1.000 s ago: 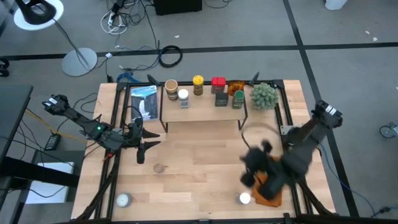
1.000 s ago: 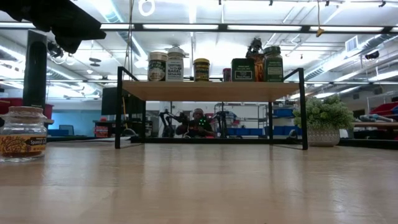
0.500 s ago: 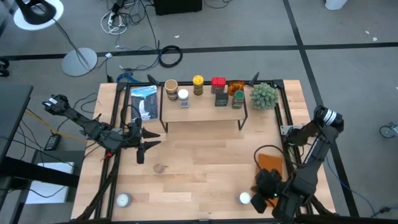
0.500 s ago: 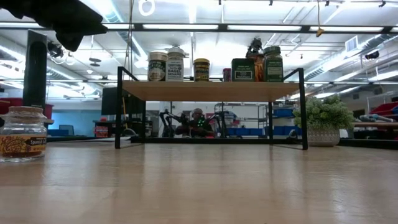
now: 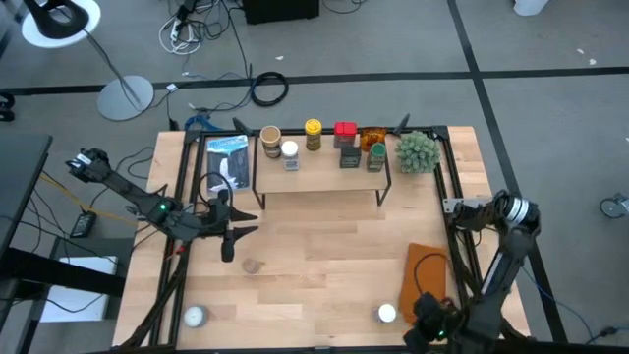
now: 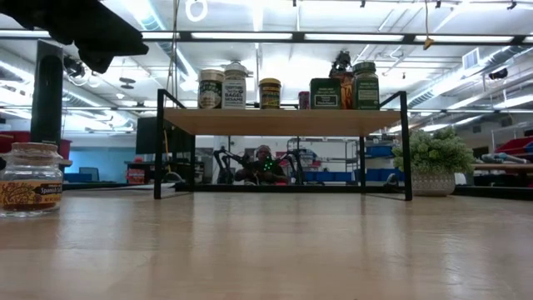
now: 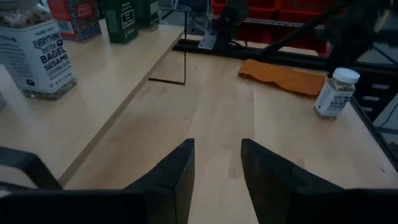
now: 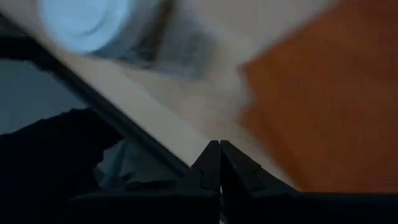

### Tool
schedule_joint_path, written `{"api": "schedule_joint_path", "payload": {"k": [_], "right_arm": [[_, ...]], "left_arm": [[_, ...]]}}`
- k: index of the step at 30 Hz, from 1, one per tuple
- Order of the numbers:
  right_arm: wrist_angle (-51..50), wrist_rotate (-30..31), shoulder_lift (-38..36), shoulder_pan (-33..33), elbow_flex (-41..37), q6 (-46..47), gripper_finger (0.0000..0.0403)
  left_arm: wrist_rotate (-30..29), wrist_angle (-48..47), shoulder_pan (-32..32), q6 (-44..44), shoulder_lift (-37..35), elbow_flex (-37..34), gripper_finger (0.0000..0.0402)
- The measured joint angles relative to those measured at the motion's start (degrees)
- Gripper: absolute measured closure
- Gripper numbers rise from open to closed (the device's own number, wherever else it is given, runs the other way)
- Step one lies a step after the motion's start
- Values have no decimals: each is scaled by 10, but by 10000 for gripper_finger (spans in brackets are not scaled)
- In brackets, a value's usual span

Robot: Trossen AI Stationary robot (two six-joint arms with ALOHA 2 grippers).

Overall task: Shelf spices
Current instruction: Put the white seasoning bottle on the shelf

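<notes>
The shelf (image 5: 319, 175) stands at the table's far middle and bears several spices, among them a brown-lidded jar (image 5: 270, 135), a yellow-lidded one (image 5: 313, 128) and a red box (image 5: 344, 130). On the table stand a brown-lidded jar (image 5: 252, 265), also in the low view (image 6: 31, 179), and a white-lidded jar (image 5: 386, 313) near the front edge. My left gripper (image 5: 228, 248) hovers open left of centre, nothing between its fingers (image 7: 217, 168). My right gripper (image 5: 425, 332) is shut at the near edge, just right of the white-lidded jar (image 8: 93, 25).
An orange-brown cloth (image 5: 428, 275) lies flat at the near right, beside my right arm. A green spiky plant (image 5: 417, 150) stands right of the shelf, and a blue-white packet (image 5: 228, 157) left of it. A pale round thing (image 5: 195, 316) sits near the front left corner.
My right gripper has swung from above the orange cloth toward the table's near edge and gone down, rolling and tipping steeper as it went, and staying shut. It now sits beside the white-lidded jar at the edge. No spice has moved.
</notes>
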Motion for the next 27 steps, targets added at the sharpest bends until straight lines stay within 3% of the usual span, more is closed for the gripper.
{"api": "schedule_joint_path", "payload": {"k": [5, 8, 17, 22, 27], "right_arm": [[136, 63, 67, -32, 0, -99, 403], [182, 60, 97, -58, 0, -155, 403], [71, 4, 116, -107, 2, -243, 403], [5, 39, 112, -136, 0, -286, 403], [17, 68, 110, -182, 0, -379, 403]], "left_arm": [[0, 17, 0, 1, 22, 0, 266], [0, 19, 0, 1, 29, 0, 266], [24, 30, 0, 9, 29, 0, 266], [32, 31, 0, 12, 29, 0, 266], [32, 31, 0, 14, 29, 0, 266]]}}
